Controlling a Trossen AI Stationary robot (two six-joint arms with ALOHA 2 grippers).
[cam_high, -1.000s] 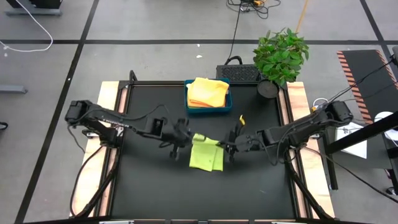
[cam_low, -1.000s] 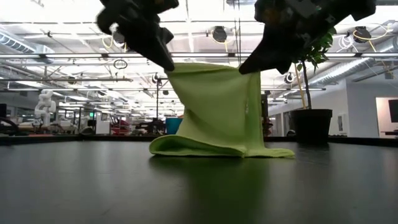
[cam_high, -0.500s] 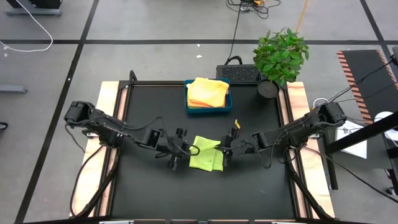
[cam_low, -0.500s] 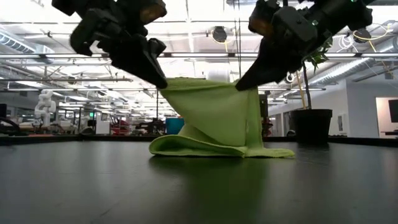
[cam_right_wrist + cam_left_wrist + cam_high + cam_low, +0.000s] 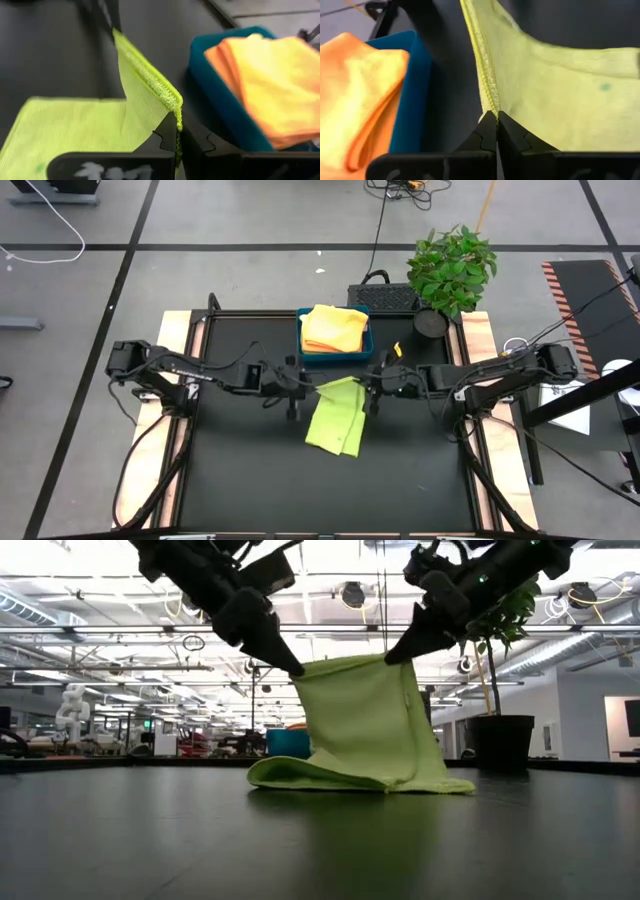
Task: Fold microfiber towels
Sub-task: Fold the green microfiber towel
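Lime towel (image 5: 335, 416) now farther back, taut

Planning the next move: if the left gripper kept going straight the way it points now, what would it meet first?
Most likely the table: the left gripper, shut on the lime green towel, points slantwise down at it, the towel's lifted edge stretched between the two grippers. Depth is uncertain.

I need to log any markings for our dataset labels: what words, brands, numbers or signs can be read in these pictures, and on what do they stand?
None can be read.
Pale marks on the right gripper body in its wrist view: too blurred to read.
Soft lime green microfiber towel, rigid blue rectangular tray: no label visible.
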